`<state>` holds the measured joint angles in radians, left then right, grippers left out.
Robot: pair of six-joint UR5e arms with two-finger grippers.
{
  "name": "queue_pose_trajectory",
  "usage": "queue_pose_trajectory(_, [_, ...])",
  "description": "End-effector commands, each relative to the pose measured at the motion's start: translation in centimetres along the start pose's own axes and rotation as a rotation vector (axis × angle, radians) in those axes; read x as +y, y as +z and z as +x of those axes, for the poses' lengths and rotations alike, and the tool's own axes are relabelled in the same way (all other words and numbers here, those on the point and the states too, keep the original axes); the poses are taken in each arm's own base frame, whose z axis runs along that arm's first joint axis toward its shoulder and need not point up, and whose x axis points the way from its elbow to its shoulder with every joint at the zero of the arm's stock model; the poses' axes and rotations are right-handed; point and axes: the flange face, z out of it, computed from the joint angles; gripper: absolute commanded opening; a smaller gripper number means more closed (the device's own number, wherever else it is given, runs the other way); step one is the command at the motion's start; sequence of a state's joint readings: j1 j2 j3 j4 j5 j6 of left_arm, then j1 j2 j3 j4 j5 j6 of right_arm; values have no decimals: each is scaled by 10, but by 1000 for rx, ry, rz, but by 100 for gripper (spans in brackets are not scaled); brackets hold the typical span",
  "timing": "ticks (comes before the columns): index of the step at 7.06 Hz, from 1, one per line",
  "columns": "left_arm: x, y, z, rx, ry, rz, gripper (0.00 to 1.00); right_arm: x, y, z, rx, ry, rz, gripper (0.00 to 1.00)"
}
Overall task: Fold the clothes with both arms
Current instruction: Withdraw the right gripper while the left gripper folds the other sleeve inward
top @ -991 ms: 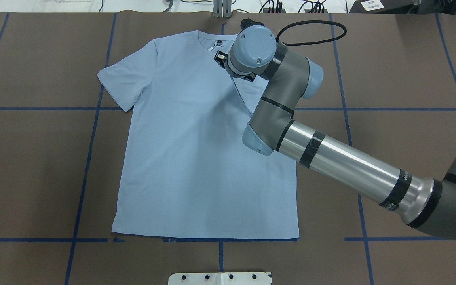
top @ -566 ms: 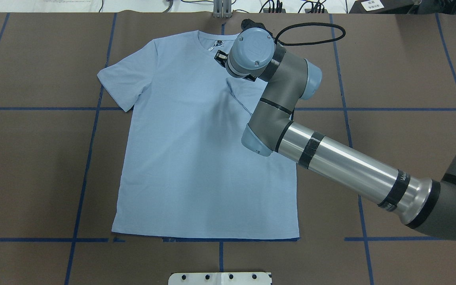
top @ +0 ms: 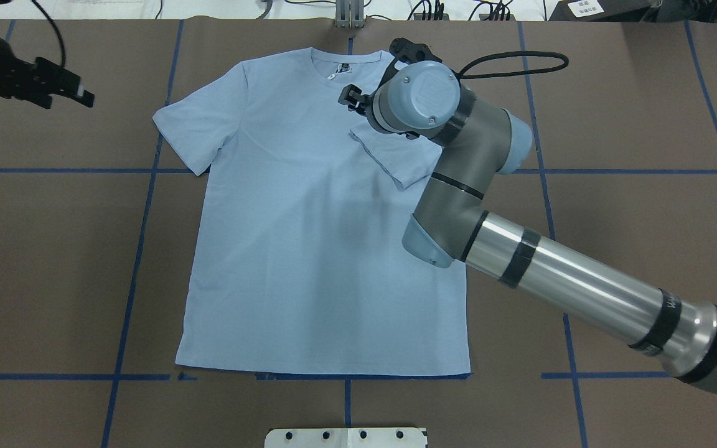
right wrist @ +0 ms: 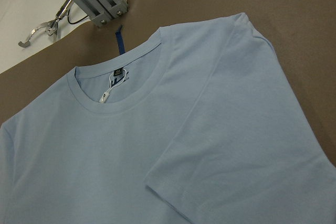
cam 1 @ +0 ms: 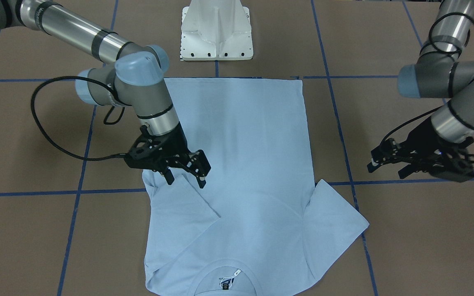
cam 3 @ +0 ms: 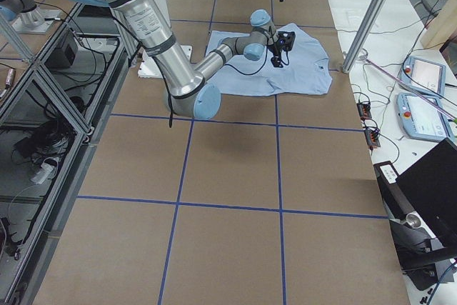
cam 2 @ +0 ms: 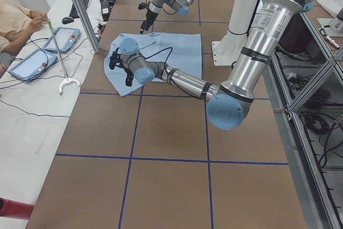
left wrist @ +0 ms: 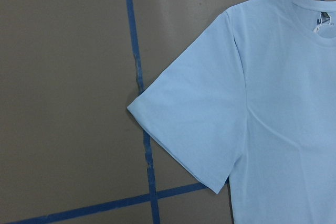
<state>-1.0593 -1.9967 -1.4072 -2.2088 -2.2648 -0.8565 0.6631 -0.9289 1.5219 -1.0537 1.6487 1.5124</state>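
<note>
The light blue T-shirt [top: 309,249] lies flat on the brown table, collar [top: 346,62] at the far edge, no print showing. One sleeve [top: 389,158] is folded in onto the body; it also shows in the front view [cam 1: 179,213] and the right wrist view [right wrist: 236,156]. My right gripper [cam 1: 185,179] hovers well above that fold, open and empty. The other sleeve [top: 193,127] lies spread out, as the left wrist view [left wrist: 194,124] shows. My left gripper [cam 1: 385,168] hangs open and empty above bare table beside that sleeve; it also shows in the overhead view [top: 75,90].
The white pedestal base [cam 1: 216,33] stands at the shirt's hem side. An aluminium post [top: 349,15] rises at the far table edge behind the collar. A black cable loop [top: 520,59] hangs off the right wrist. Blue tape lines [top: 147,186] grid the table.
The right gripper has let go of the sleeve, which now lies folded flat on the shirt, and the arm has shifted right. The left gripper has come into the overhead view at the top left.
</note>
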Motion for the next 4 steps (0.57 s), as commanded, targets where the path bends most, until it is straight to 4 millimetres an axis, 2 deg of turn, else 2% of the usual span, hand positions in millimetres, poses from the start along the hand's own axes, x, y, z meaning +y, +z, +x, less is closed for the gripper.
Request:
queue_pose_trajectory(1, [-18,80,-38,-41,2,72,96,3,-48,77,0,-94,-21,100])
queue_pose_trajectory(2, [-28,91,-35,-82,-34,120,93,-1,-52,108,26,-155,-31,100])
queue_pose_trajectory(3, [-18,110,-29,-116,-36,132,91,-10,-55,128,45,-197,-34,100])
queue_pose_trajectory(4, [-26,117,-26,-141,-37,152,89,-21,-58,140,56,-190,-42,100])
